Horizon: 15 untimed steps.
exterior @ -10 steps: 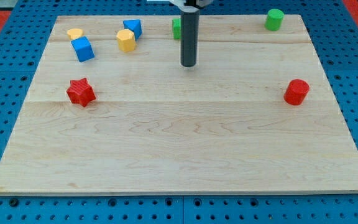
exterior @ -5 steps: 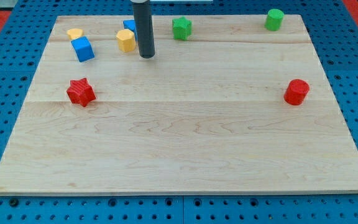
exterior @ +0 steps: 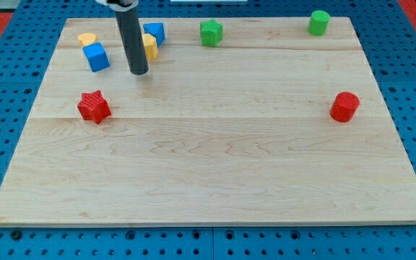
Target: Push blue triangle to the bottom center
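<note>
The blue triangle lies near the board's top edge, left of centre. A yellow block sits just below it, partly hidden by my rod. My tip rests on the board below and left of the blue triangle, just left of the yellow block and right of the blue cube. I cannot tell if the rod touches the yellow block.
A yellow round block sits above the blue cube. A red star lies at the left. A green star and a green cylinder sit along the top. A red cylinder lies at the right.
My tip has moved steadily to the view's left, from the top centre to just left of the yellow block. No block has visibly moved.
</note>
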{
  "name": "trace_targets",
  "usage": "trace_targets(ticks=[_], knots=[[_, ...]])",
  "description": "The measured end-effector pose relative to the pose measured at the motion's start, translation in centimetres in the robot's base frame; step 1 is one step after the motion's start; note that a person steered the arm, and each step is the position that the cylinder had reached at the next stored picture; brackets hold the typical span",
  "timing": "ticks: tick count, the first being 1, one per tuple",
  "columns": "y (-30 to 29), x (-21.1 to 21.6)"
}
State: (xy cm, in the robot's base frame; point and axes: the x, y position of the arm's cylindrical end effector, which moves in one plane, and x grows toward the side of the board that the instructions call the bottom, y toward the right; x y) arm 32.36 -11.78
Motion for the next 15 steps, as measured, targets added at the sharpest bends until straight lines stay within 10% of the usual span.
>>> trace_targets(ticks=[6, 15], knots=[[0.1, -12.0], [7.6, 10.5]])
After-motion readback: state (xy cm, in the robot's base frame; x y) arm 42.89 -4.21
